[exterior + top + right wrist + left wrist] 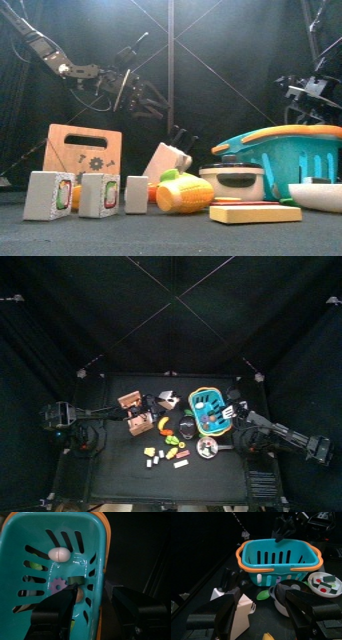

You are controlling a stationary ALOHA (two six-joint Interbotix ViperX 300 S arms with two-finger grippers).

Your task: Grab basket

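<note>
Directly below the wide-open right gripper [93,607] sits the basket [60,567].

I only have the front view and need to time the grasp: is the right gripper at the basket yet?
Observer: Yes. In the right wrist view the right gripper is open, with one jaw over the inside of the basket and the other outside its orange rim.
Operator: Anything inside the basket?
Observer: A small cream ball lies inside.
Operator: And the other arm?
Observer: The left gripper is open, facing the basket's near side and apart from it.
</note>
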